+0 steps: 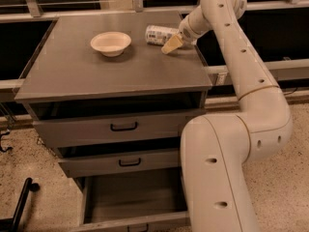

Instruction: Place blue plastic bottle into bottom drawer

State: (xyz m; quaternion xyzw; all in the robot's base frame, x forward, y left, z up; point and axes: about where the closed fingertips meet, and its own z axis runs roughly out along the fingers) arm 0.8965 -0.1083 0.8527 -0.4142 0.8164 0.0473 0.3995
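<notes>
The blue plastic bottle (158, 34) lies on its side at the back right of the cabinet top, clear with a pale label. My gripper (173, 40) is at the bottle's right end, right against it, reaching in from the right with its tan tip low on the cabinet top. The bottom drawer (135, 195) is pulled out below the two upper drawers, and its tray shows nothing inside. My arm hides the drawer's right side.
A cream round bowl (110, 43) stands on the cabinet top (96, 71), left of the bottle. The top drawer (123, 126) and middle drawer (129, 162) are slightly ajar. A dark rail and ledge run behind the cabinet. A black stand foot (21, 204) lies on the floor at the left.
</notes>
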